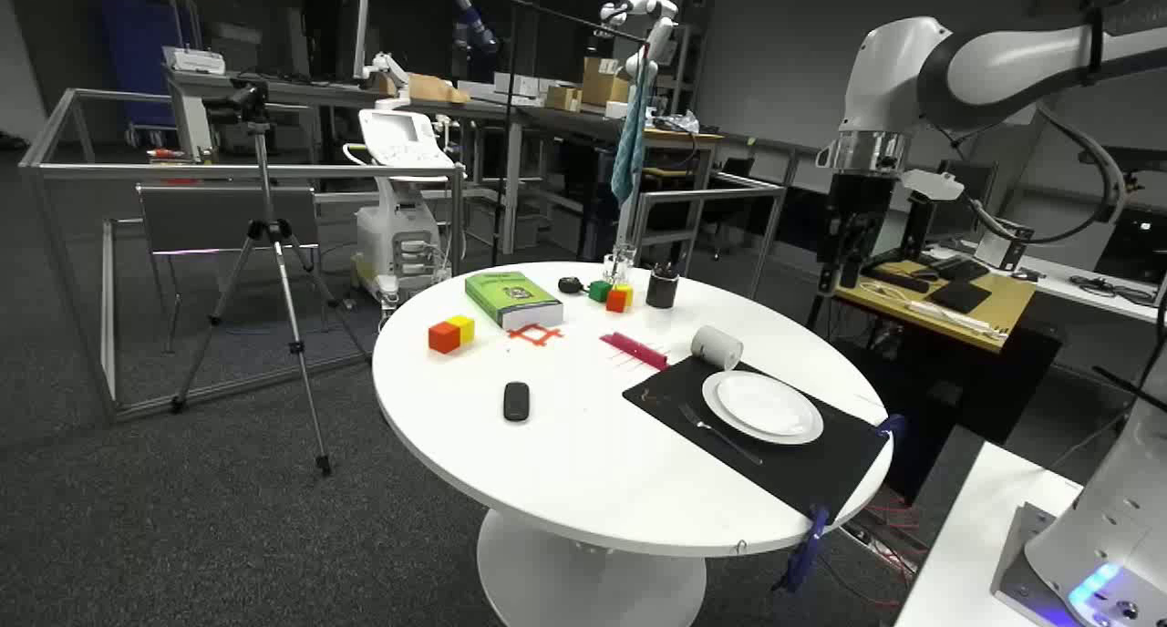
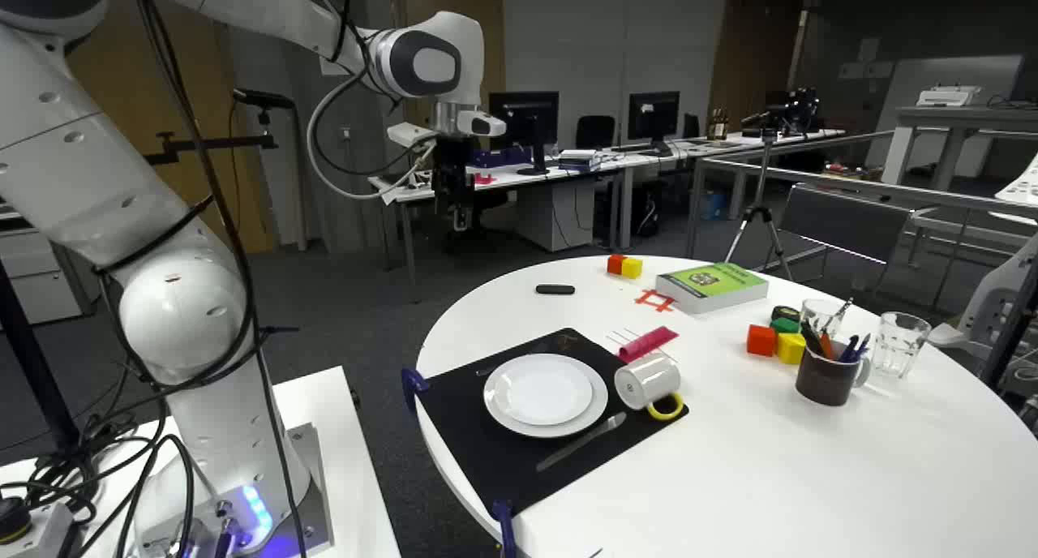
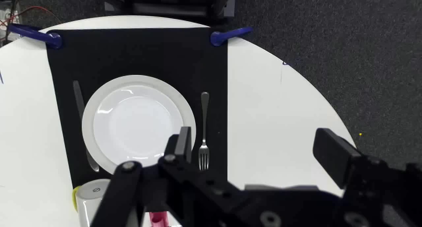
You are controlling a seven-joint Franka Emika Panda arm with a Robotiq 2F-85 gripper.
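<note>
Wrist view: the tool (image 3: 254, 143) hangs released, its fingers (image 3: 185, 144) spread wide. On the surface (image 3: 270, 98), a black mat (image 3: 138, 52) carries a small plate (image 3: 138, 121) on a larger plate (image 3: 88, 128), between knife (image 3: 79, 96) and fork (image 3: 204, 129); a white mug (image 3: 89, 195) lies on its side near the mat's corner.

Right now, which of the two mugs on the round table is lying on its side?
The white mug with the yellow handle, beside the stacked plates; the dark mug stands upright with pens in it.
</note>
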